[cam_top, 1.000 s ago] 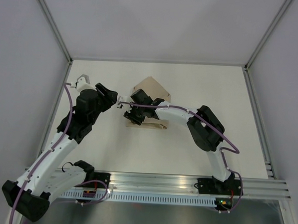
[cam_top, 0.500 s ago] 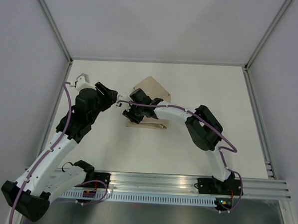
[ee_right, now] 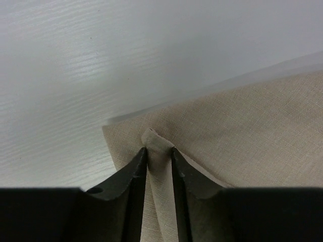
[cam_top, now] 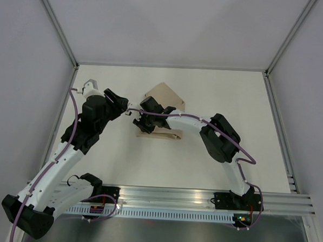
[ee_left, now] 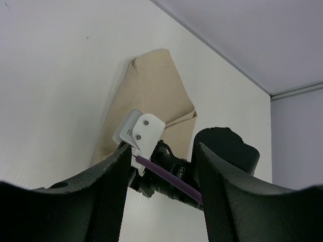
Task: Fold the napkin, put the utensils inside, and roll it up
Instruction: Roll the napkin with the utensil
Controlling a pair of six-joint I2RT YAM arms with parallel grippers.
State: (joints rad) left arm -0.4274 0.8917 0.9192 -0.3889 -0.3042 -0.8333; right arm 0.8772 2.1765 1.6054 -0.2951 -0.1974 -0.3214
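The right pincer [ee_right: 159, 151] clenched on a fold

The plain beige-tan woven napkin [ee_right: 242, 131] lies partly folded on the white worktop [cam_top: 222, 91], a raised fold nipped near its corner. The left pincer [ee_left: 161, 151] hovers just beside, released.

Bright even light, soft shadows, blurred close-ups

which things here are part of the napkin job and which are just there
Part of the job:
napkin, partly folded
right pincer, pinching a fold of the napkin
left pincer, open, close by

Just there:
table
metal rail at the near edge
walls
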